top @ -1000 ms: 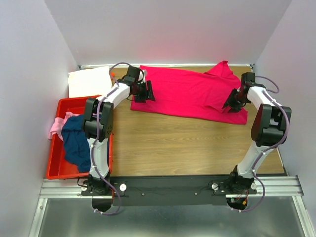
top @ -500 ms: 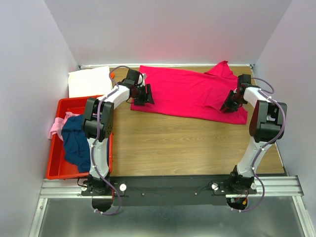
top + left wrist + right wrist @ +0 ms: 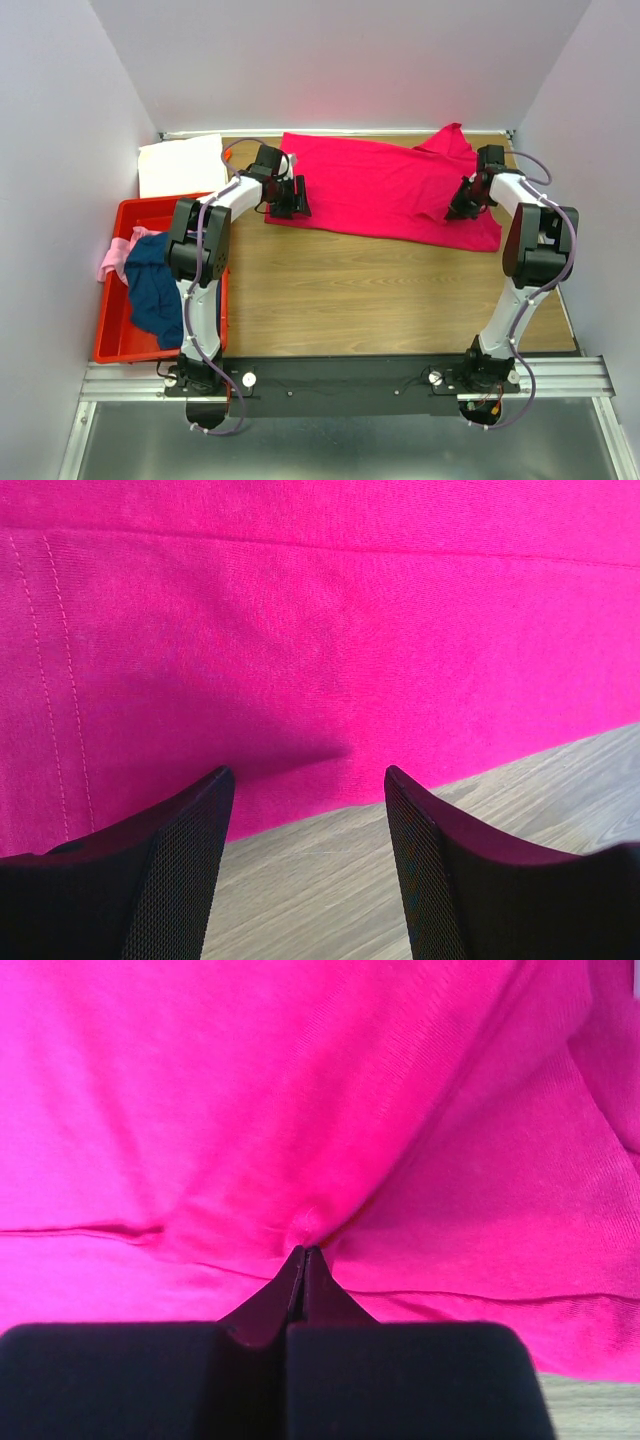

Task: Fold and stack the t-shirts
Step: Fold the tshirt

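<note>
From above, we see the magenta-pink t-shirt (image 3: 385, 195) spread across the far part of the wooden table (image 3: 340, 290). The left gripper (image 3: 297, 197) is at the shirt's near left corner. The right gripper (image 3: 462, 205) is down on the cloth near the shirt's right end. Well to the left of the left fingers lies the white t-shirt (image 3: 180, 165). Nearer the arm bases, a red bin (image 3: 120, 340) holds the navy t-shirt (image 3: 155, 285) and the pale pink t-shirt (image 3: 113, 255).

In the left wrist view, the fingers (image 3: 180, 870) stand wide apart with nothing between them. The shirt's edge crosses the gap just behind the tips, with cloth ahead and bare wood beneath.

In the right wrist view, the fingers (image 3: 270, 1310) are pressed together. They pinch a small pucker of the magenta cloth at their tips, and creases fan out from it.
</note>
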`<state>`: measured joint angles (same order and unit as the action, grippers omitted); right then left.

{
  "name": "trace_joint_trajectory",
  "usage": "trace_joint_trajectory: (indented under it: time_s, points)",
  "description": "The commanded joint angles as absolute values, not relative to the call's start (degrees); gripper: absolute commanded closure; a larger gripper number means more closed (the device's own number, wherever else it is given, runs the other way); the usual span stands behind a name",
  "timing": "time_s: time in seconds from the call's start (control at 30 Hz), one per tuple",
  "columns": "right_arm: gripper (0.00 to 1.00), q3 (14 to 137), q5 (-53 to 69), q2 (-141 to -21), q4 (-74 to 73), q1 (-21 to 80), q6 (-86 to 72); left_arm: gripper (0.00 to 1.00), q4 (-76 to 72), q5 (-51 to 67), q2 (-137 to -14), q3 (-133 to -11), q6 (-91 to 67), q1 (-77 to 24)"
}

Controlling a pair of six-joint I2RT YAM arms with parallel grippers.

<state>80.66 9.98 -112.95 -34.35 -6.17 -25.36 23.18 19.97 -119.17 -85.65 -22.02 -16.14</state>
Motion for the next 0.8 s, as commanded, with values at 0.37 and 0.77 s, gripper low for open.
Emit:
trace_joint_trajectory:
  time_s: [0.37, 0.77]
  points:
    - [0.99, 95.7, 13.7, -121.5, -33.6, -3.9, -26.5, 0.30, 24.0, 18.1, -118.3, -81.7, -19.3, -16.1]
    - [0.94, 104.8, 14.9, -127.8, -33.6, -1.8, -27.8, 0.30, 24.3, 18.3, -117.9, -80.2, -19.6, -16.1]
